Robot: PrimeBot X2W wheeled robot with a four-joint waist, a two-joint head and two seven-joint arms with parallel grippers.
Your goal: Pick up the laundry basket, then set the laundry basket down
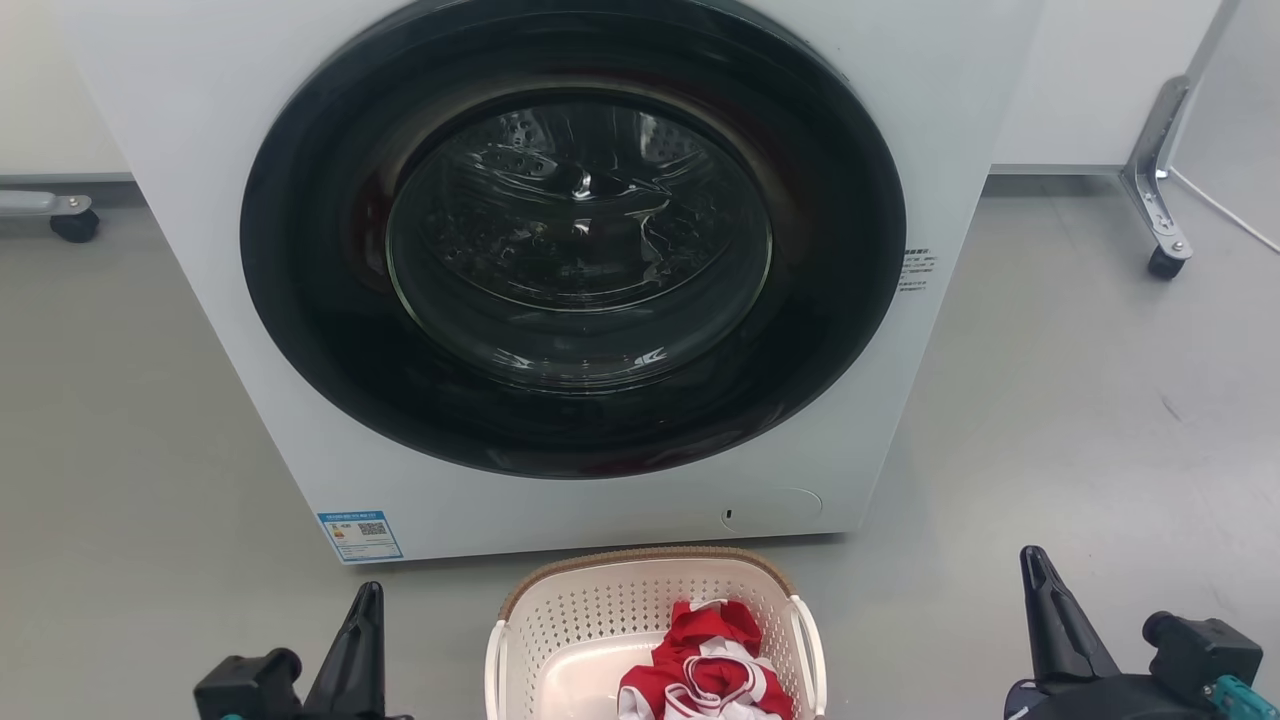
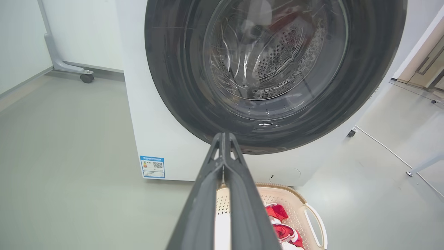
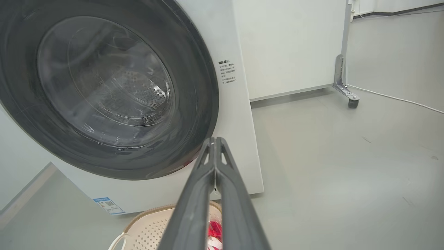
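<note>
The laundry basket (image 1: 600,610) stands on the floor right in front of the washer, cream-white and perforated, with a brown rim and white side handles. Red and white cloth (image 1: 712,668) lies in its right half. In the left wrist view the laundry basket (image 2: 295,205) sits low and right of the fingers; in the right wrist view the laundry basket (image 3: 149,227) sits low and left. My left gripper (image 1: 368,600) hovers left of the basket, shut and empty. My right gripper (image 1: 1032,565) is well to the basket's right, shut and empty too.
A white front-loading washer (image 1: 560,260) with a closed dark round door stands just behind the basket. A wheeled metal frame leg (image 1: 1160,190) stands at the back right, another caster (image 1: 75,222) at the back left. Grey floor (image 1: 1080,420) spreads to both sides.
</note>
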